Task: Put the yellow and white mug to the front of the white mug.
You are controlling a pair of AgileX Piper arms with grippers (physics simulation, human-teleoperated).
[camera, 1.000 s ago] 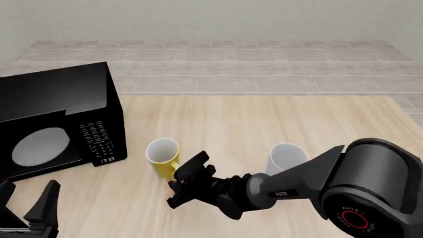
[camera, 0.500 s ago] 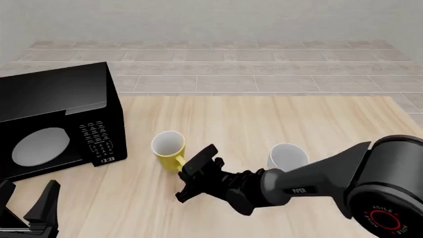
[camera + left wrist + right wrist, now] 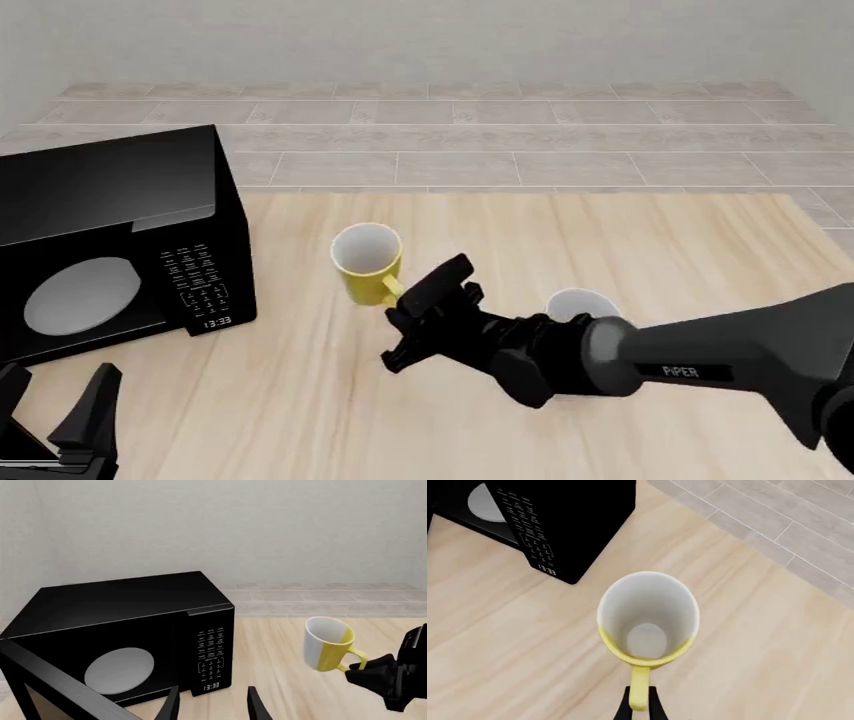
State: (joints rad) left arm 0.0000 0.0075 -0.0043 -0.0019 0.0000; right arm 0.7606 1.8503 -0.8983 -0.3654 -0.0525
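Note:
The yellow and white mug (image 3: 366, 262) hangs in the air above the table, tilted with its white inside showing. My right gripper (image 3: 400, 298) is shut on its yellow handle; the right wrist view shows the mug (image 3: 648, 617) from above with the thin fingers (image 3: 654, 711) pinching the handle. The left wrist view shows the mug (image 3: 327, 642) lifted beside the right gripper (image 3: 387, 675). The white mug (image 3: 582, 306) stands on the table right of it, partly hidden behind my right arm. My left gripper (image 3: 60, 432) is open and empty at the near left edge.
A black microwave (image 3: 107, 250) stands at the table's left, close to the left gripper; it also shows in the left wrist view (image 3: 120, 630) and the right wrist view (image 3: 560, 515). A tiled floor lies beyond the table's far edge.
My right gripper has lifted the yellow and white mug off the table and carried it up and to the right, toward the white mug. The left arm has not moved.

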